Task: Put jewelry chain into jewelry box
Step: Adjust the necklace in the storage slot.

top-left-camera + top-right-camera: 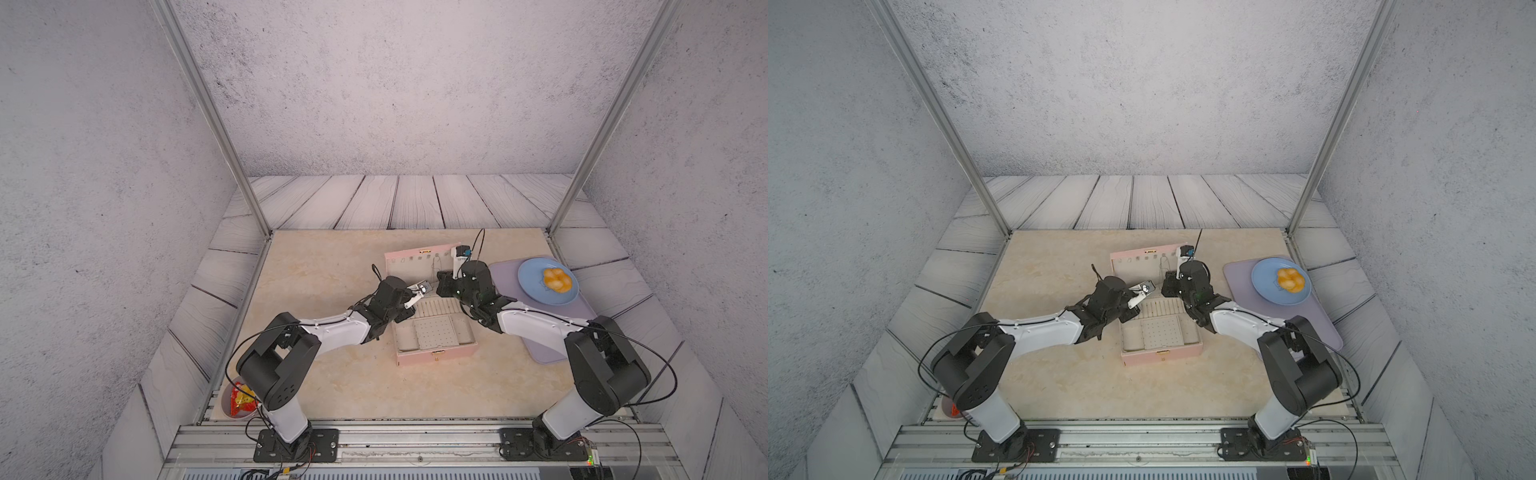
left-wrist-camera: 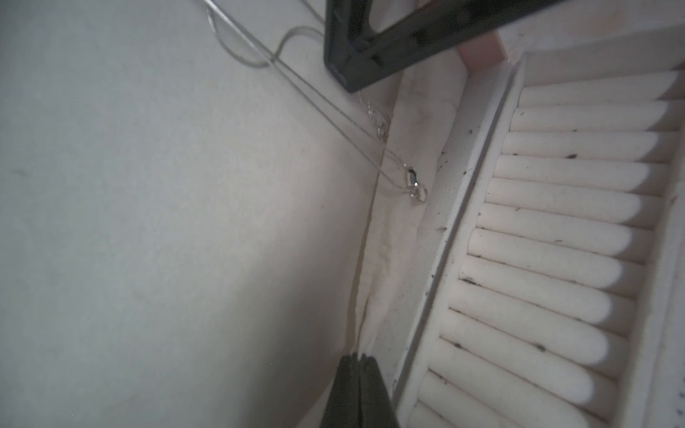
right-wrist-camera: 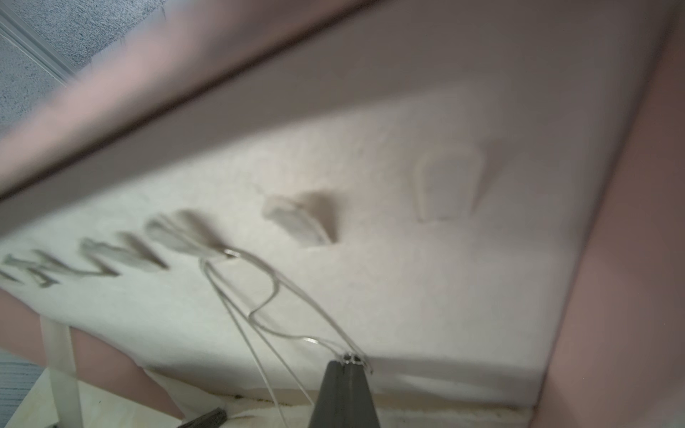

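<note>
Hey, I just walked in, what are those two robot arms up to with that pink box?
The right gripper, jaws shut, pinches the jewelry chain, whose loop is caught on a hook inside the lid of the open jewelry box. The left gripper, also shut, holds the box's lining, low where the lid meets the base.

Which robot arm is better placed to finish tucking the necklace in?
Right. The right gripper is pinching the jewelry chain against the jewelry box lid; the left gripper is shut on the box's lining, away from the chain.
</note>
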Available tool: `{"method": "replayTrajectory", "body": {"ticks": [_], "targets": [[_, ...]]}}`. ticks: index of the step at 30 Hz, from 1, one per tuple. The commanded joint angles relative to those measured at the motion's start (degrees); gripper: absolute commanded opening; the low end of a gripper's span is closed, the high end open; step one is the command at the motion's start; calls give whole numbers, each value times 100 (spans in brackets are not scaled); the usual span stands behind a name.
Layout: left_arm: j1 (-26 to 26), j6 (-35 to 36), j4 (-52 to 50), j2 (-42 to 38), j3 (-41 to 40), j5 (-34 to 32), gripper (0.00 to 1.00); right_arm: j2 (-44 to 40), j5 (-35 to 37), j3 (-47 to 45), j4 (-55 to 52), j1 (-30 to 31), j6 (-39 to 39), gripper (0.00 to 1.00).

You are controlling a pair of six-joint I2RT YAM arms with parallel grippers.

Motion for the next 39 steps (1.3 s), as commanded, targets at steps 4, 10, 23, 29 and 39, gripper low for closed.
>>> {"method": "replayTrajectory", "body": {"ticks": [4, 10, 23, 29, 39], "targets": [[-161, -34, -155, -101, -100, 285, 0, 173, 156, -100, 79, 7, -34, 0], [-164, -36, -147, -121, -105, 270, 0, 218, 295, -139, -31, 7, -17, 0], [-166, -266, -47, -124, -23, -89, 0, 203, 272, -186, -291, 16, 12, 0], [-166, -352, -48, -115, 17, -141, 0, -154, 245, -201, -489, 15, -62, 16], [-166, -613, -77, -106, 152, -406, 0, -868, 327, -477, -639, 18, -131, 37]]}}
